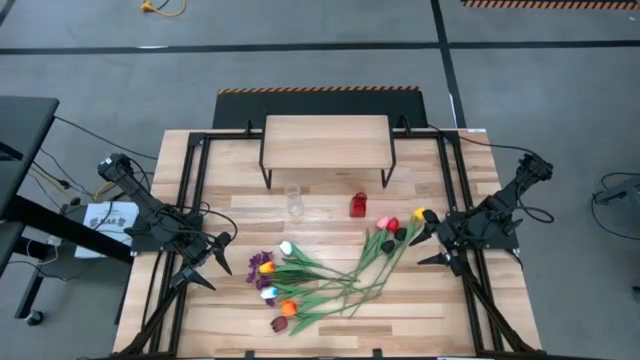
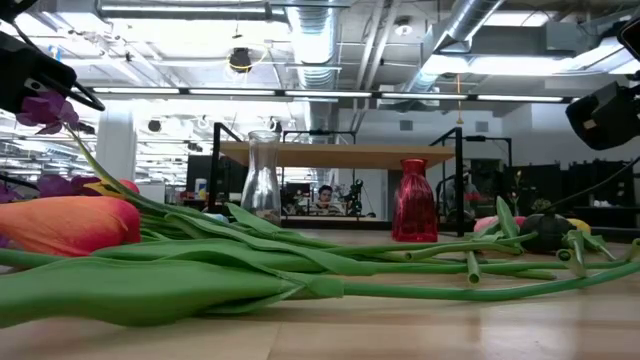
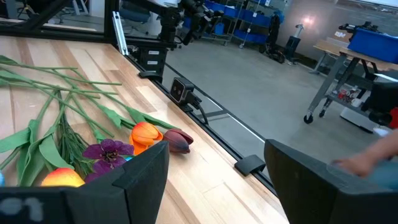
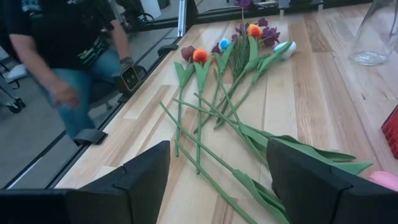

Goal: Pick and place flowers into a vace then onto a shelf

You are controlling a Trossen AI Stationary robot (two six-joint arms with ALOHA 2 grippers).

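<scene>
The flowers (image 1: pixel 330 270) lie loose in a heap on the table's middle, heads at the left and right ends and stems crossing in between; they also show in the low view (image 2: pixel 250 260) and both wrist views (image 3: pixel 74 124) (image 4: pixel 230 106). The shelf (image 1: pixel 326 140) stands at the far edge on thin black legs. A clear glass vase (image 1: pixel 295 201) and a small red vase (image 1: pixel 358 206) stand upright in front of it. My left gripper (image 1: pixel 215 265) hovers open left of the flower heads. My right gripper (image 1: pixel 422 250) hovers open at the right end of the heap.
Black frame rails (image 1: pixel 190 200) run along the table's left and right sides beside both arms. A person (image 4: pixel 68 50) stands just beyond the table's near edge. Bare plank lies between the vases and the flowers.
</scene>
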